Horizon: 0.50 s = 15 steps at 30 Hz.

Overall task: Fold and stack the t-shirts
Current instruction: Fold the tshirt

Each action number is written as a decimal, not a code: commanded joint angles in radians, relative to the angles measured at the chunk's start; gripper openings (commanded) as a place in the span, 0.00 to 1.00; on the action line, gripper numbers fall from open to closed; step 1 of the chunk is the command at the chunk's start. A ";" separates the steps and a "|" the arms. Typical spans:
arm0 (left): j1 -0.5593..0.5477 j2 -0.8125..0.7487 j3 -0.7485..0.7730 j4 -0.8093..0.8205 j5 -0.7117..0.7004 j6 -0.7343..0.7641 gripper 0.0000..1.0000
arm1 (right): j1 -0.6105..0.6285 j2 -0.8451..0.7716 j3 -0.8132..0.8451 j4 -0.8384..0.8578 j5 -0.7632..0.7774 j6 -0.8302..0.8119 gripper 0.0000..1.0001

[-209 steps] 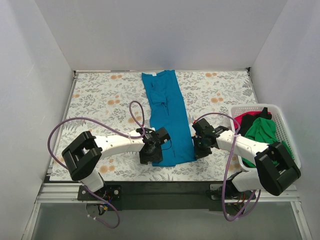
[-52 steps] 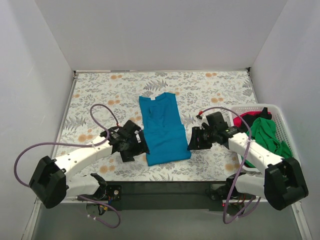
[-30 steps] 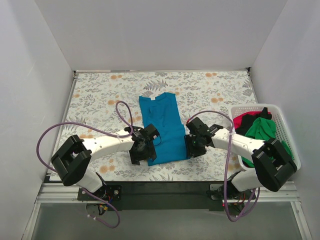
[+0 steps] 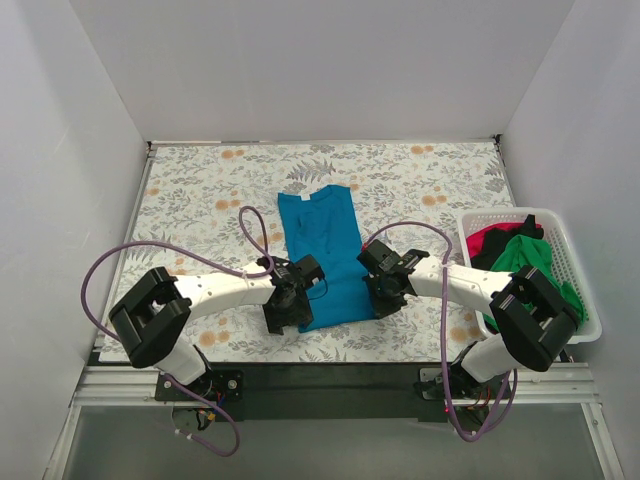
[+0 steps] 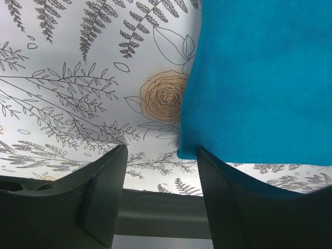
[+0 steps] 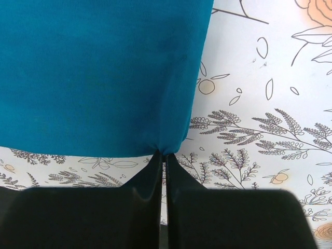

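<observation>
A teal-blue t-shirt (image 4: 322, 250) lies folded into a short rectangle in the middle of the floral mat. My left gripper (image 4: 282, 312) is at its near left corner. In the left wrist view it is open (image 5: 161, 151), with the shirt's corner (image 5: 259, 78) between the fingers, low over the mat. My right gripper (image 4: 384, 299) is at the near right corner. In the right wrist view it is shut (image 6: 165, 154), pinching the shirt's near edge (image 6: 93, 67). A green t-shirt (image 4: 527, 260) and a red-magenta one (image 4: 490, 238) lie in the basket.
The white slatted basket (image 4: 500, 213) stands at the right edge of the mat, with a dark cloth beside the shirts in it. White walls enclose the table on three sides. The black front rail shows in both wrist views, just behind the fingers.
The long teal shirt of seven seconds ago has become somewhat shorter. In the last second both grippers have closed in on its near corners, and the right one has pinched the edge.
</observation>
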 commanded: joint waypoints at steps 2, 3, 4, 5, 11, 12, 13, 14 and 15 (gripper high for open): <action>-0.023 0.021 0.044 -0.005 -0.030 -0.024 0.53 | 0.017 0.058 -0.039 0.009 0.009 -0.015 0.01; -0.024 0.026 0.047 -0.004 -0.031 -0.025 0.53 | 0.017 0.060 -0.039 0.012 0.007 -0.017 0.01; -0.029 0.030 0.047 0.004 -0.033 -0.025 0.53 | 0.017 0.060 -0.039 0.010 0.004 -0.019 0.01; -0.030 0.036 0.049 0.008 -0.038 -0.024 0.53 | 0.017 0.061 -0.039 0.012 0.001 -0.023 0.01; -0.035 0.088 0.043 0.031 -0.030 -0.025 0.53 | 0.019 0.069 -0.043 0.018 -0.010 -0.031 0.01; -0.037 0.095 0.035 0.034 -0.022 -0.027 0.53 | 0.019 0.067 -0.045 0.016 -0.011 -0.032 0.01; -0.040 0.108 0.031 0.037 -0.018 -0.028 0.52 | 0.019 0.063 -0.046 0.016 -0.011 -0.032 0.01; -0.041 0.113 0.026 0.042 -0.013 -0.031 0.50 | 0.019 0.060 -0.048 0.016 -0.013 -0.034 0.01; -0.041 0.118 0.012 0.047 -0.005 -0.036 0.49 | 0.019 0.058 -0.049 0.016 -0.011 -0.034 0.01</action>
